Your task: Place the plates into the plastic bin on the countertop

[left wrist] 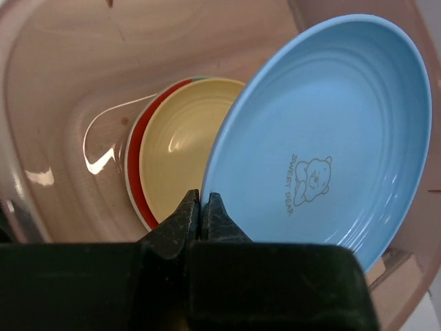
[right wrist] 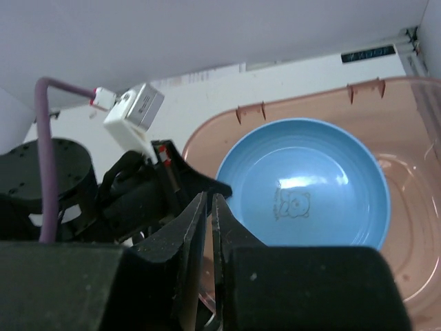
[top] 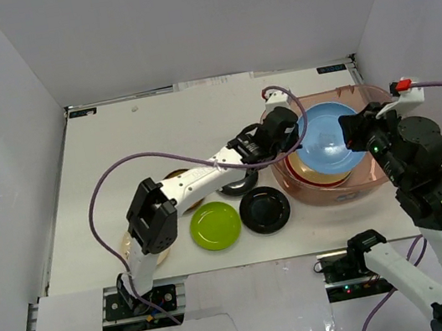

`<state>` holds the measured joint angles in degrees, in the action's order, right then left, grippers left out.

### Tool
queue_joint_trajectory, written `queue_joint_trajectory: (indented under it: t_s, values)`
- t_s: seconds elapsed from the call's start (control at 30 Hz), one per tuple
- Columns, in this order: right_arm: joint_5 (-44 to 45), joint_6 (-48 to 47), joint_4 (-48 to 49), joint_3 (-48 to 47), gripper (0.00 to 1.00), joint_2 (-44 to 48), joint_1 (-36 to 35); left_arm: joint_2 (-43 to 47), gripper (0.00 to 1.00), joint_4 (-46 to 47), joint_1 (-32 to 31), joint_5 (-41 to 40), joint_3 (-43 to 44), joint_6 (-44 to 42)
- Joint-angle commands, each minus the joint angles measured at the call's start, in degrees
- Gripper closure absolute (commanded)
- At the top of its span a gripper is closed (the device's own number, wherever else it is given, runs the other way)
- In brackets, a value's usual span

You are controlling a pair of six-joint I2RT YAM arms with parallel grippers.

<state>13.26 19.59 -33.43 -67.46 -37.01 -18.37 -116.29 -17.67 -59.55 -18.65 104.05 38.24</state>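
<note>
**Roughly a third of the way: blue plate held over the bin, five more waiting**

Seen from above, the left gripper (top: 282,135) reaches across the countertop (top: 115,141) and into the plastic bin (top: 362,93). Its fingers are pinched tight on the rim of a light blue plate (left wrist: 331,138) printed with a small bear. The plate hangs tilted inside the bin walls, over a cream-yellow plate (left wrist: 179,145) stacked on a red-rimmed plate (left wrist: 133,169) on the bin floor. Whether its far edge rests on anything cannot be made out. The blue plate looks to be the third to go in, pending its release.

The right gripper (right wrist: 209,203) hovers at the bin's right side, looking down on the blue plate. Its fingers are all but together and hold nothing.

Out on the countertop, a lime green plate (top: 216,225) and a glossy black plate (top: 264,210) lie side by side near the front edge. A dark plate (top: 240,186) sits just behind them, half under the left arm. An orange-brown plate (top: 194,206) and a yellowish patterned plate (top: 126,246) peek out beneath the arm's links. At least five therefore remain outside, and any others the arm hides cannot be counted.
</note>
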Motion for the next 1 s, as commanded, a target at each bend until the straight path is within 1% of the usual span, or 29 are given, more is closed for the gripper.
queue_joint_trajectory:
  t_s: [0.0,0.07,0.1,0.13,0.17,0.2,0.23,0.27,0.33,0.37,0.4,0.43,0.47,0.5,0.53,0.57,0.6,0.63,0.67,0.7,0.73,0.77,0.8,0.83,0.87,0.9,0.93,0.97]
  values:
    - [-2.36,0.44,-0.93,1.71,0.87,1.94,0.09,-1.83,0.91,-3.68,-0.13,0.99,6.41,-0.89]
    - [-2.1,0.1,-1.9,1.63,0.86,2.73,0.09,-3.23,0.67,-3.95,-0.13,0.55,7.83,-1.5]
    - [-1.83,-0.08,-2.42,1.28,0.86,3.09,0.09,-3.42,0.67,-3.95,-0.04,0.38,8.36,-1.5]
    - [-1.66,-0.17,-2.78,1.11,0.86,3.44,0.0,-3.59,0.56,-4.04,-0.04,0.11,8.88,-1.85]
    - [-1.83,-0.17,-3.04,0.84,0.85,3.79,0.0,-3.68,0.36,-3.95,0.05,0.02,9.76,-3.24]
    - [-3.4,-0.26,-2.87,0.75,0.85,4.49,0.09,-3.68,0.29,-4.12,0.4,-0.15,11.94,-4.04]
    - [-4.63,-0.35,-2.78,0.75,0.85,4.67,0.09,-3.51,0.2,-4.47,0.66,-0.15,13.27,-4.92]
    - [-5.77,-0.43,-2.87,0.84,0.85,4.58,0.0,-3.24,0.17,-4.83,1.1,-0.07,14.5,-6.32]
    - [-10.25,-0.87,-2.87,2.24,0.84,3.71,0.0,-0.88,0.15,-5.79,2.5,-0.33,15.57,-7.73]
    - [-12.18,-0.96,-2.78,2.94,0.83,2.57,0.09,0.61,0.14,-5.97,3.12,-0.5,14.61,-8.44]
    - [-17.6,-0.96,-2.08,3.82,0.82,2.04,0.09,4.8,0.15,-5.88,4.69,-0.59,12.95,-8.62]
    - [-20.43,-0.7,-1.29,5.74,0.82,1.51,0.09,7.37,0.15,-5.8,5.49,-0.59,7.8,-8.53]
    - [-25.68,0.61,0.02,6.98,0.82,0.72,0.0,10.18,0.16,-5.62,6.28,-1.03,4.18,-8.53]
    - [-28.43,1.4,3.69,8.3,0.82,0.45,0.0,13.34,0.16,-4.66,8.2,-1.47,0.14,-8.44]
    - [-30.98,2.28,5.99,9.7,0.82,0.19,-0.26,20.24,0.17,-4.22,9.35,-1.73,-8.86,-8.18]
    - [-32.75,3.51,7.75,11.89,0.82,-0.42,-0.61,23.97,0.18,-3.69,10.76,-1.65,-13.74,-7.92]
    - [-33.99,3.69,9.07,12.52,0.81,-0.69,-1.31,27.75,0.2,-3.25,13.55,-1.56,-18.57,-7.05]
    - [-33.48,3.7,11.09,13.05,0.81,-1.13,-3.84,35.27,0.21,-3.33,15.24,-1.3,-27.67,-6.69]
    - [-32.43,3.44,11.71,13.67,0.8,-1.48,-5.61,38.91,0.23,-3.6,16.73,-1.12,-32.11,-6.25]
    - [-29.28,2.82,12.07,13.59,0.8,-2.96,-7.8,42.6,0.24,-4.9,19.27,-1.29,-36.16,-5.29]
    - [-27.34,2.47,12.42,13.41,0.79,-4.02,-13.3,49.51,0.24,-5.96,20.17,-1.56,-39.85,-4.58]
    - [-22.53,1.86,12.69,12.89,0.78,-6.55,-16.58,52.8,0.25,-8.76,21.13,-2.69,-46.24,-3.88]
    - [-19.87,1.59,12.77,12.53,0.78,-7.88,-20.18,55.96,0.25,-10.44,21.49,-3.31,-48.92,-3.18]
    - [-17.24,1.41,12.86,12.27,0.77,-9.55,-27.09,58.95,0.26,-12.11,21.67,-3.84,-51.12,-1.08]
    - [-14.69,1.15,13.65,11.92,0.75,-12.87,-30.72,64.38,0.26,-14.12,21.84,-4.8,-53.05,0.16]
    - [-7.79,0.63,13.92,11.22,0.74,-14.65,-38.07,66.96,0.27,-18.15,21.93,-4.99,-56.03,3.3]
    - [-4.24,0.62,14.18,10.86,0.74,-16.58,-41.71,69.25,0.27,-19.84,21.93,-4.9,-57.37,4.81]
    - [1.45,0.79,14.97,10.77,0.7,-20.17,-44.62,73.36,0.28,-22.56,22.02,-3.86,-58.6,5.96]
